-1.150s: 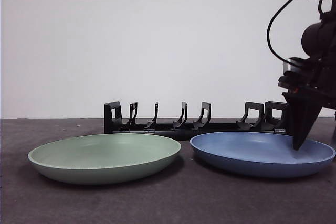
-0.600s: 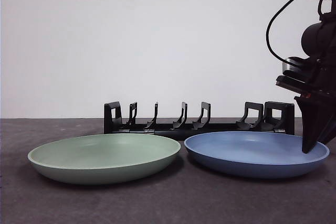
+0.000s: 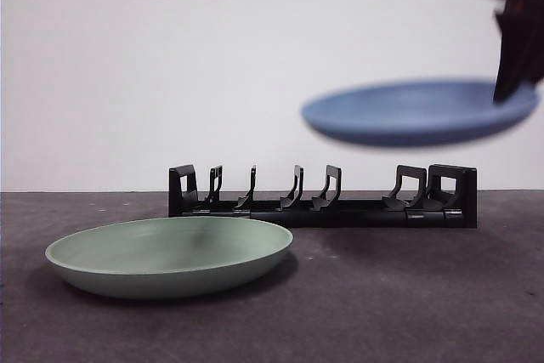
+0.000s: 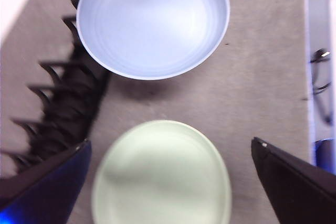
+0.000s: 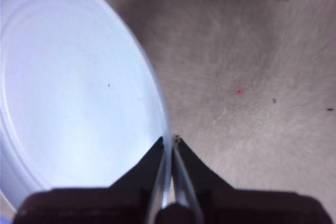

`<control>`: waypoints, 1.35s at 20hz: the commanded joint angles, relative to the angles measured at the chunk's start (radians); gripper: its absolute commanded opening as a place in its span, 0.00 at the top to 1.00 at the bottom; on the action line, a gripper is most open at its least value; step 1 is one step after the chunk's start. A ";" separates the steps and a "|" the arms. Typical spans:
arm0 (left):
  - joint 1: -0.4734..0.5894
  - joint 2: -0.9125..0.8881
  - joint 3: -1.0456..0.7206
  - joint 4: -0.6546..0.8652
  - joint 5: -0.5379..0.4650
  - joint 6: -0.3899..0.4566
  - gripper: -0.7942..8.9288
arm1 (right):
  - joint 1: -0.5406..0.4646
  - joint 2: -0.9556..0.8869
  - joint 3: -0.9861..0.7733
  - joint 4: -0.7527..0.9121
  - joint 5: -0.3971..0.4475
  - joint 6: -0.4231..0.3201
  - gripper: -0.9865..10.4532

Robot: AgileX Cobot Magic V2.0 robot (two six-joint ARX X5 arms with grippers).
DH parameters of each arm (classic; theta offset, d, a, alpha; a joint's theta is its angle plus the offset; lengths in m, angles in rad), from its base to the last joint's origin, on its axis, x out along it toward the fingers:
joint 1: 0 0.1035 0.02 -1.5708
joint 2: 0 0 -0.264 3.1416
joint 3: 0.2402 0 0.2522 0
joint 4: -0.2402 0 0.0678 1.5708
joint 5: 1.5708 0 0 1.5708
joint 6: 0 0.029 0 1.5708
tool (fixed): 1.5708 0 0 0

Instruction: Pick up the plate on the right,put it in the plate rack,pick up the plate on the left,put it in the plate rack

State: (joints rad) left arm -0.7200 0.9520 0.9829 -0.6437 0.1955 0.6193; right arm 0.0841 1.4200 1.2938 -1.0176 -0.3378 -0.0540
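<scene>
A: Right gripper [image 5: 169,142] clamped on what?

B: Blue plate [image 3: 416,113] by its rim, held flat at upper right of frame, above the plate rack [image 3: 323,200]. It needs tipping upright.

A: Left gripper [image 4: 168,182]?

B: Jaws spread, over the green plate [image 3: 170,255].

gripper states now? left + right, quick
Left gripper: open, holding nothing, above the green plate.
Right gripper: shut on the blue plate rim, plate lifted above the plate rack.

The shallow round blue plate [image 3: 421,112] hangs nearly level, its rim pinched between the right jaws, above the long black pronged plastic rack [image 3: 323,197]; the shallow round green plate [image 3: 170,254] lies flat on the table below the open left jaws.
</scene>
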 commanded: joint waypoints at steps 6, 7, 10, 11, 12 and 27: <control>-0.205 0.099 0.003 0.225 -0.299 0.375 0.24 | 0.016 -0.053 0.160 -0.166 -0.105 -0.009 0.93; -0.227 0.116 0.003 0.251 -0.332 0.401 0.24 | 0.027 -0.053 0.172 -0.184 -0.105 -0.009 0.93; -0.284 0.171 0.003 0.295 -0.409 0.481 0.24 | 0.068 -0.053 0.191 -0.198 -0.106 -0.003 0.93; -0.298 0.185 0.003 0.299 -0.426 0.500 0.24 | 0.081 -0.052 0.191 -0.196 -0.108 -0.002 0.93; -0.313 0.202 0.003 0.301 -0.443 0.513 0.25 | 0.095 -0.052 0.191 -0.196 -0.108 -0.001 0.93; -0.361 0.243 0.003 0.269 -0.475 0.510 0.93 | 0.113 -0.052 0.191 -0.201 -0.109 0.001 0.93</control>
State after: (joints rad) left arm -1.0798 1.1931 0.9833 -0.3870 -0.2722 1.1507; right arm 0.1955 1.3693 1.4776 -1.2224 -0.4419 -0.0555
